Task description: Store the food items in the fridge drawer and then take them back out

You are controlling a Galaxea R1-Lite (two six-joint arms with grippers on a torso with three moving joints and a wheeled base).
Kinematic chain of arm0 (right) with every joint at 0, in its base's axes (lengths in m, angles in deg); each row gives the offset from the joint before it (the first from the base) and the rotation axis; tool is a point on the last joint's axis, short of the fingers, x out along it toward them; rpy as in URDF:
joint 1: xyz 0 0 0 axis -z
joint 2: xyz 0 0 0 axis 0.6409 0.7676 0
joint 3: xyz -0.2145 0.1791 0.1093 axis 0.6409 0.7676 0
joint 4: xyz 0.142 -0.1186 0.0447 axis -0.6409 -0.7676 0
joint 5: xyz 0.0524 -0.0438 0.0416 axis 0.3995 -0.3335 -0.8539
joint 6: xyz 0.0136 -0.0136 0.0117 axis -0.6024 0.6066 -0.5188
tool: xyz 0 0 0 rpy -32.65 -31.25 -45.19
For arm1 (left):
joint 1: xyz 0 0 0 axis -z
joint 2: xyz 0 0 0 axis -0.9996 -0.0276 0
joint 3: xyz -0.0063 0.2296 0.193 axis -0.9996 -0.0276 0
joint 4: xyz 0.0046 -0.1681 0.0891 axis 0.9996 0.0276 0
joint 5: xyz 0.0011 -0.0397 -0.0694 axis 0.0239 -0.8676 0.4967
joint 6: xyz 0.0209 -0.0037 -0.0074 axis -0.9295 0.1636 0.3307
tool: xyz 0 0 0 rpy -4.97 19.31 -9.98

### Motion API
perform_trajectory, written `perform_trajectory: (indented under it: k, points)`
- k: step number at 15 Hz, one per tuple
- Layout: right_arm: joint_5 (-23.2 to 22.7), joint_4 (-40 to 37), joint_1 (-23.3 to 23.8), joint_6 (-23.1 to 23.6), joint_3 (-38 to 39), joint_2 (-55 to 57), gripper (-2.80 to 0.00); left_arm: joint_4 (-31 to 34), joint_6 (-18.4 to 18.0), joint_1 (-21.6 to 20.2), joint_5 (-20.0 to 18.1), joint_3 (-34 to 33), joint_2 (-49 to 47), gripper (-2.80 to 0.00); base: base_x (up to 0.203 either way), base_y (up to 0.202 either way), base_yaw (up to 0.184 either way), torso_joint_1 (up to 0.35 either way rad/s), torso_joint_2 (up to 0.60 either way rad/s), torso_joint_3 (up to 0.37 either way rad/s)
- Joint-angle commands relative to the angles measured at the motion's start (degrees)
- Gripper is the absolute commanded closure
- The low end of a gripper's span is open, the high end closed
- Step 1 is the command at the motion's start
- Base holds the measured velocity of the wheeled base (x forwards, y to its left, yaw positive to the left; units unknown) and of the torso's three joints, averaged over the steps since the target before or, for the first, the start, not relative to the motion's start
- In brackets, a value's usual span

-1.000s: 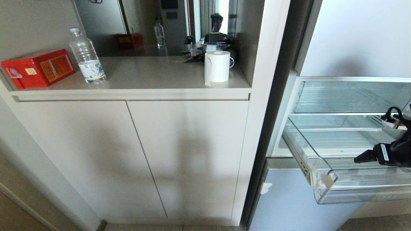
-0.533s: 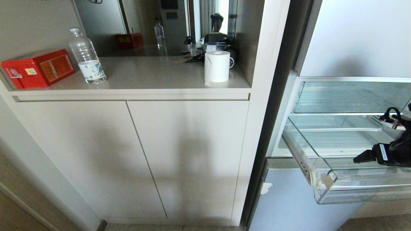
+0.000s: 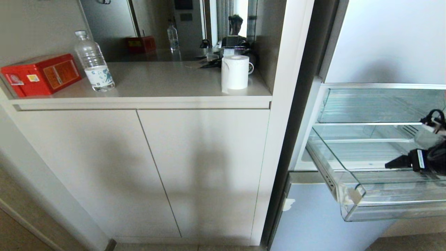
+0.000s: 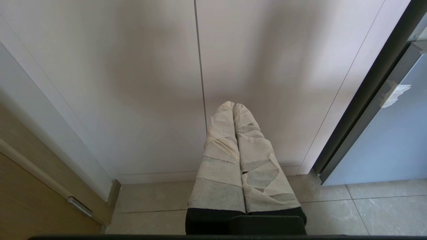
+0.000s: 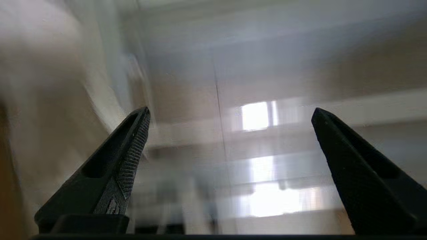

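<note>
The fridge drawer, the shallower clear one with a white strip along its front lip, stands pulled out of the open fridge at about four o'clock in the head view, its long axis running across the fridge opening. What shows of its floor through the clear walls is bare; the two food items, red and orange-red, appear in none of the views, so where they lie cannot be told. A clear shelf sits just above the drawer, toward two o'clock.

The right gripper hangs over the drawer's open top near its right part, tip aimed toward nine o'clock along the drawer's length; the jaws are released, spread wide with nothing between them, as the right wrist view shows with one finger well apart from its mate. Being the arm above the drawer, it is plainly the nearer one for anything going in or coming out.

The left gripper is parked low before the cupboard doors, its tape-wrapped jaws clenched together and holding nothing.

On the tabletop at ten to twelve o'clock stand a red box, a water bottle and a paper roll.
</note>
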Motion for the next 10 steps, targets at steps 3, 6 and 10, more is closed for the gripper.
perform_trajectory:
  k: [3,6,10]
  points:
    - [-2.27,7.68,-2.14,-1.55,3.50,-7.98,-2.80,0.06,0.00,0.00,0.02,-0.01,-0.09,0.00,0.000,0.000,0.000,0.000,0.00,0.000]
    - [-3.06,11.80,-2.29,-1.74,10.50,-17.56,-2.80,0.06,0.00,0.00,0.02,-0.01,-0.09,0.00,0.000,0.000,0.000,0.000,0.00,0.000]
    - [-4.98,16.17,-2.33,-1.52,21.19,-32.80,0.00,-0.01,0.00,0.00,0.02,-0.01,-0.09,0.00,0.000,0.000,0.000,0.000,0.00,0.000]
